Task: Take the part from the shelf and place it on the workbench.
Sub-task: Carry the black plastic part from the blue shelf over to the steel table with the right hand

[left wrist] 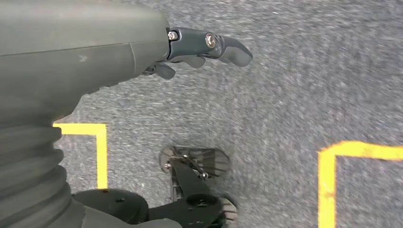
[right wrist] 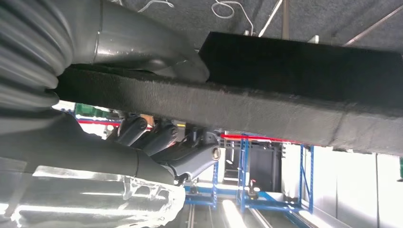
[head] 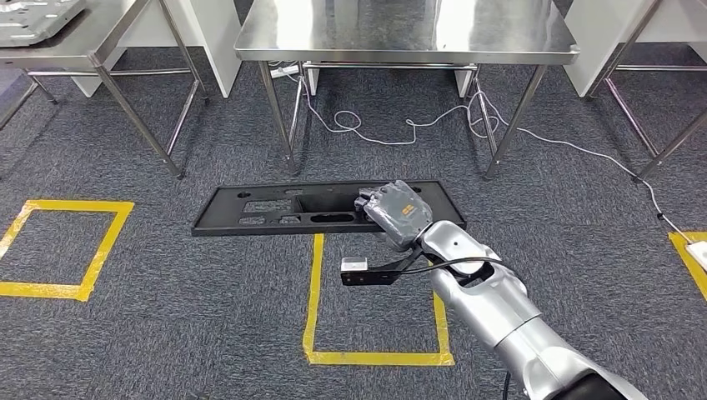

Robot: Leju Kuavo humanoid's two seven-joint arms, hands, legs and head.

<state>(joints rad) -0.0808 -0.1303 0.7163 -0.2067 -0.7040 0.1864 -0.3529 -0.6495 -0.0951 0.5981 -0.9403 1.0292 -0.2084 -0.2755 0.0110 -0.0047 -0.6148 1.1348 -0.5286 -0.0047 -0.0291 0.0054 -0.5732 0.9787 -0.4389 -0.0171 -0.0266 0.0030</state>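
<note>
While the robot faces a steel workbench across dark carpet, the scene reads so:

Part: a long flat black panel (head: 275, 208) with cut-outs, held level above the carpet (head: 167, 317), in front of the workbench and not on it.
Right hand: the right hand (head: 398, 213) grips the panel near its right end; in the right wrist view the thumb (right wrist: 157, 57) lies on one face of the panel's edge (right wrist: 266, 107) and the dark fingers (right wrist: 161, 140) curl against the other, clamped on it.
Left hand: the left hand (left wrist: 190, 50) hangs over the carpet, holding nothing; its fingers are slightly bent and apart.
Surface: the steel workbench (head: 400, 33) stands straight ahead, beyond the panel.
Floor: yellow tape squares (head: 375, 357) are marked on the carpet; a white cable (head: 400, 125) lies under the workbench.
Left side: another steel table (head: 75, 42) carries a metal tray (head: 33, 17).
</note>
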